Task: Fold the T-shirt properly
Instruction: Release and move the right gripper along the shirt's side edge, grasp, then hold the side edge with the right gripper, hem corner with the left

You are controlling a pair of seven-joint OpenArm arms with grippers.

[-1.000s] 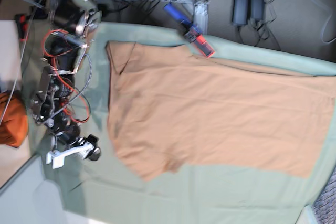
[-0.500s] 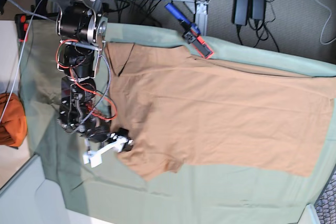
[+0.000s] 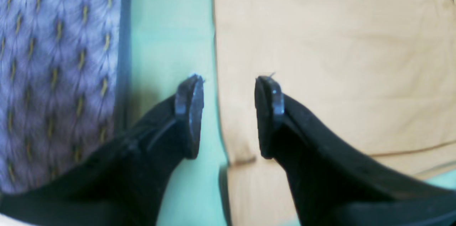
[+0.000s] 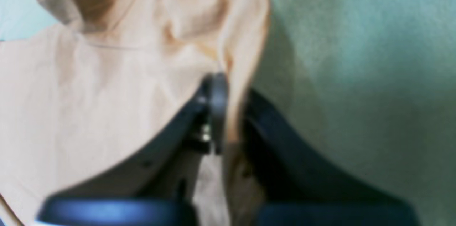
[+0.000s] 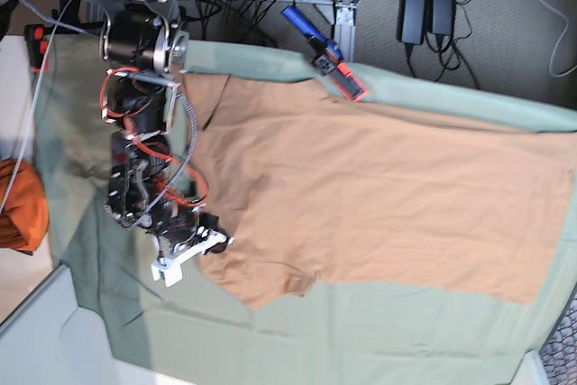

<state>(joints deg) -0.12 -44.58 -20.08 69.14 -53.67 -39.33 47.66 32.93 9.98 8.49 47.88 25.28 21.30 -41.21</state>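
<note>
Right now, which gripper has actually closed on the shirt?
The right gripper: its jaws pinch a fold of the T-shirt. The left gripper is open, straddling the shirt's edge.

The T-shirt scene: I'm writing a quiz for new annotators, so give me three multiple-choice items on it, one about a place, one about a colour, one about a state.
1. Where is the left end effector?
A. Over the T-shirt's edge
B. Over the orange bundle
C. Over a sleeve

2. What colour is the table cloth?
A. White
B. Sage green
C. Red

3. How is the right end effector?
A. Wide open
B. Shut on the T-shirt
C. Shut on nothing

Answers: 1 A, the left wrist view shows its fingers straddling the shirt's edge; 2 B, green surrounds the shirt; 3 B, tan cloth is pinched between its fingers.
</note>
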